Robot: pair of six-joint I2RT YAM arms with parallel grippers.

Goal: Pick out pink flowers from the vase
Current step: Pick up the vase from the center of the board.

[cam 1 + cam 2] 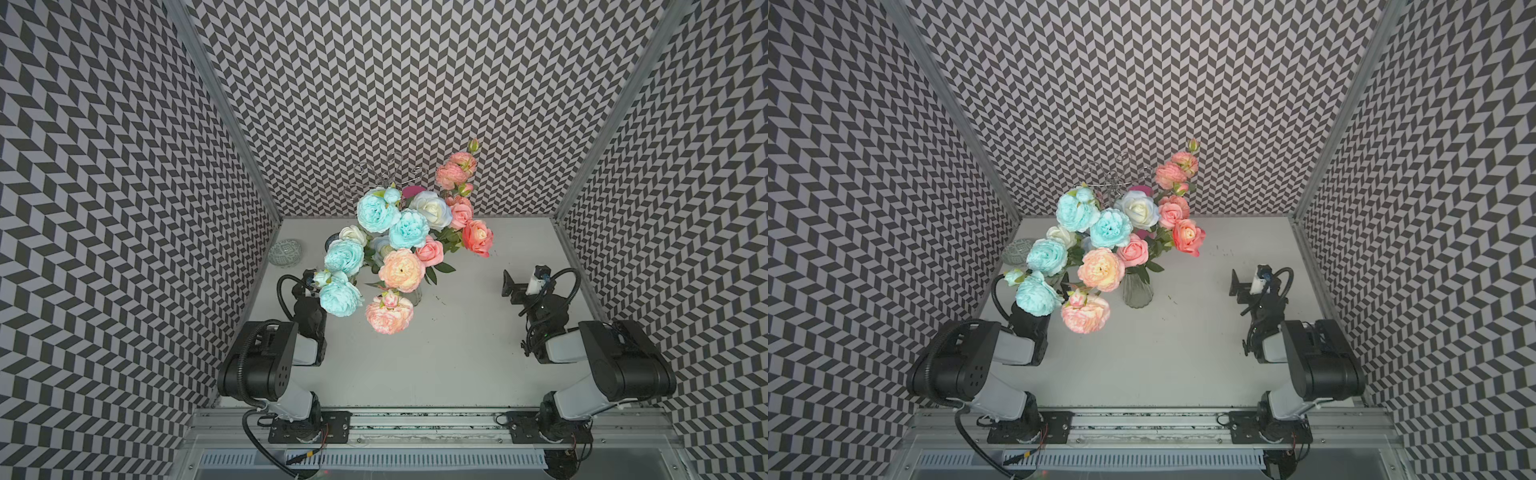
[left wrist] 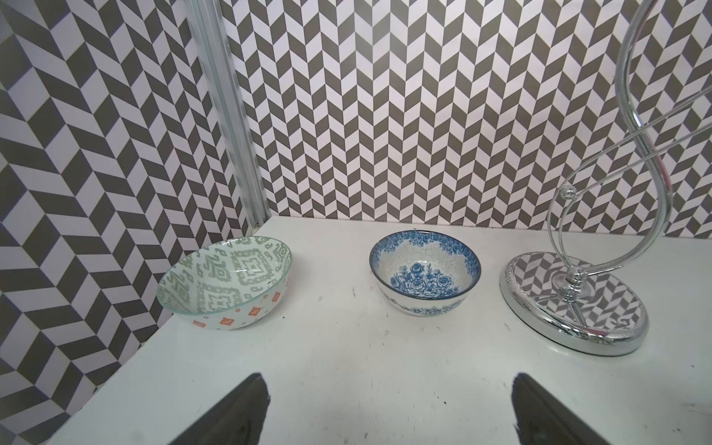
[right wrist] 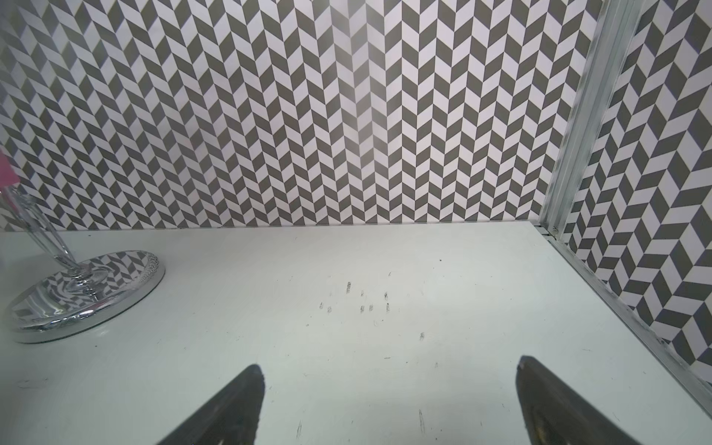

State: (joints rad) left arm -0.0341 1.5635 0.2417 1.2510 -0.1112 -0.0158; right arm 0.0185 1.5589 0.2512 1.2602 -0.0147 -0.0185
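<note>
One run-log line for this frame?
left hand: open, empty | right hand: open, empty | pink flowers: in vase | picking: not begun

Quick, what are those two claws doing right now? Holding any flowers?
Left gripper: open, holding nothing.
Right gripper: open, holding nothing.

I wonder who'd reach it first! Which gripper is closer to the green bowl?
Left. The left gripper is close to the green bowl, which sits just ahead of it. The right gripper is far off, on the other side of the flowers.
</note>
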